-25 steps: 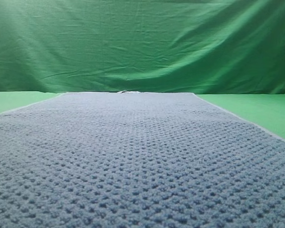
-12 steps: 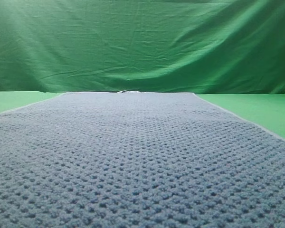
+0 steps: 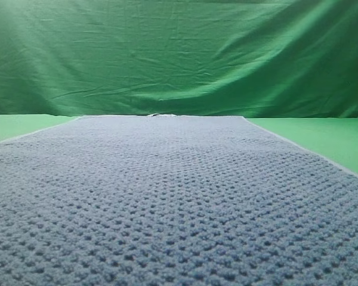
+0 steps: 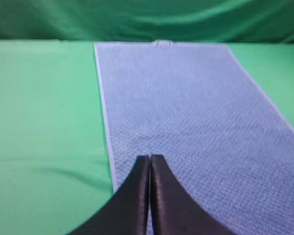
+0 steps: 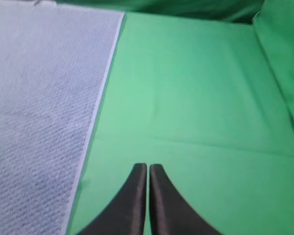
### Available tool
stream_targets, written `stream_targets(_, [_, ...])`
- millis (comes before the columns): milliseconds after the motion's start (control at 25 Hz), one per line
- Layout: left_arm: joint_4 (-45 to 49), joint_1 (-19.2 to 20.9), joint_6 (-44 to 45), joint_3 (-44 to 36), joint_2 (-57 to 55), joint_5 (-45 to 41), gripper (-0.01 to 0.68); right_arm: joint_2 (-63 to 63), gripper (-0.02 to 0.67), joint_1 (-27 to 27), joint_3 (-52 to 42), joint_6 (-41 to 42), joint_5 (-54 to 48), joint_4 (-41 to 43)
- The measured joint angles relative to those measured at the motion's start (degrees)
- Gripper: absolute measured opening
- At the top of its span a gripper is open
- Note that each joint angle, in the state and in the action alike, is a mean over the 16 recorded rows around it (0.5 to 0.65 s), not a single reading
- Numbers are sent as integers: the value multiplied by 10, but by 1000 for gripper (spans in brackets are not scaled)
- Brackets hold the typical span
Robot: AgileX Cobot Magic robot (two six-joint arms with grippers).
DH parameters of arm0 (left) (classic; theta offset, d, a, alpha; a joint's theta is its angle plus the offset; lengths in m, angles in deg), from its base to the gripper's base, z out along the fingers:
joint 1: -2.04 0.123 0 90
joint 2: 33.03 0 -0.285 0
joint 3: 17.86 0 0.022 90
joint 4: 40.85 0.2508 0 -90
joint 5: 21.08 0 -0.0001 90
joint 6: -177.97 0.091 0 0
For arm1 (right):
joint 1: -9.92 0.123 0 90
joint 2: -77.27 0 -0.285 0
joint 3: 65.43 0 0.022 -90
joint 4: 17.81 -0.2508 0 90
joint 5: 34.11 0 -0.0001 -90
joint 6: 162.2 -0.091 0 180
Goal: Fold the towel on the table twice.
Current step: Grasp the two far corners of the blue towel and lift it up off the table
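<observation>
Towel: spread flat on table, unfolded. Left gripper over its left hem, right gripper beside its right hem; both jaws pressed together, empty. Risk: thick weave slipping from shallow pinch, skewing fold.

towel: near end cut off by frame | both pincer bases out of frame

Blue-grey waffle-weave towel (pale hem); green table
</observation>
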Motion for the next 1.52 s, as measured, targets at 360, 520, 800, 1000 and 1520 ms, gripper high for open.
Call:
stream_targets(360, [40, 0, -12, 112, -226, -74, 0, -222, 0, 67, 116, -28, -56, 2])
stream_targets(520, [58, -2, -14, 158, -323, -84, 0, -319, 0, 81, 172, -43, -66, -2])
stream_targets(800, [98, -22, -36, 244, -479, -86, 0, -470, 0, 90, 268, -59, -81, -16])
stream_targets(1000, [124, -40, -54, 307, -568, -87, 0, -547, 3, 90, 322, -60, -88, -26])
stream_targets(1520, [121, -58, -82, 376, -664, -86, 362, -621, 378, 90, 372, -2, -81, -54])
